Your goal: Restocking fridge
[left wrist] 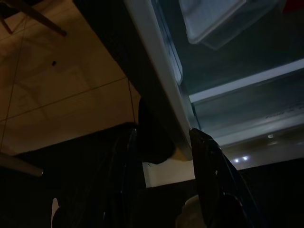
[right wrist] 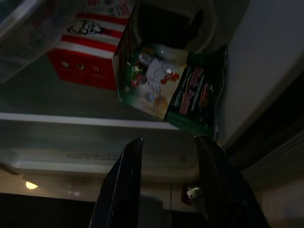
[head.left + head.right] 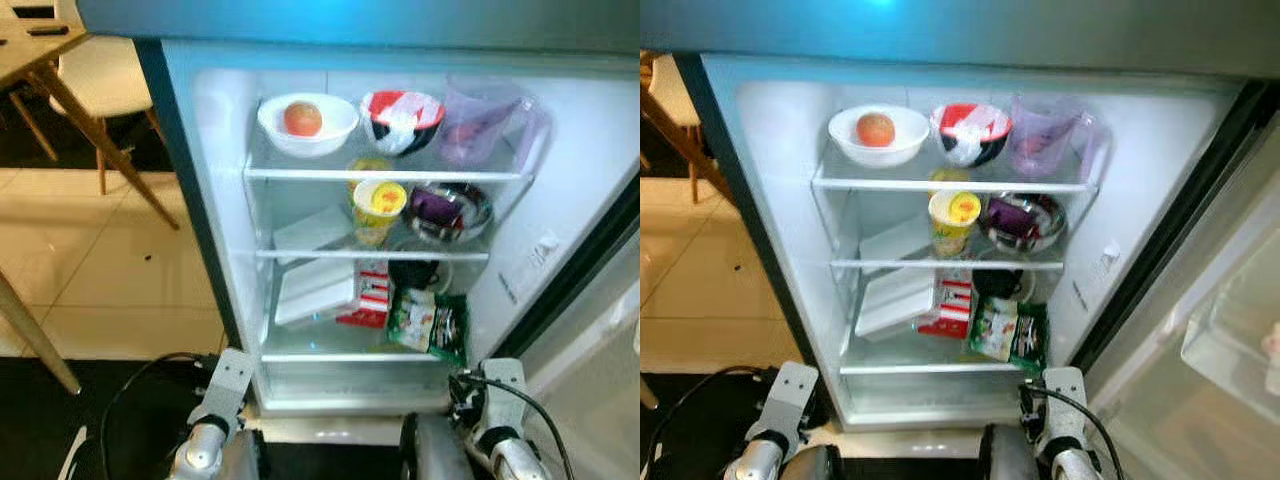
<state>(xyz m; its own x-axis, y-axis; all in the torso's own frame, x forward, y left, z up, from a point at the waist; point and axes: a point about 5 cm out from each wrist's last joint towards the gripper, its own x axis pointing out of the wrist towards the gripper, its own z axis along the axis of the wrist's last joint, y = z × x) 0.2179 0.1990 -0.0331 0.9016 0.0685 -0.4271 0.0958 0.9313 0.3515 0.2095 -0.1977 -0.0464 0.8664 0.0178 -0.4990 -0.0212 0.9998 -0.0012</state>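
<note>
Nearest the head camera, the left claw (image 1: 161, 180) and the right claw (image 2: 166, 185) hang low before the open fridge (image 3: 215, 200), each released and carrying nothing — so I judge this a pause between placements, and the next move calls for fetching another item. Bottom shelf: one white lidded box (image 3: 315, 290), one red-striped carton (image 3: 372, 295), one green packet (image 3: 430, 322). Beyond, one yellow-lidded cup (image 3: 378, 205) and one shiny metal bowl (image 3: 450, 212); farthest — one white bowl (image 3: 307, 125) with fruit, one red-and-white bowl (image 3: 402, 120), one clear jug (image 3: 490, 125).

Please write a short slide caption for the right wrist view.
Open right hand before the fridge's lowest shelf, facing a green packet.
</note>
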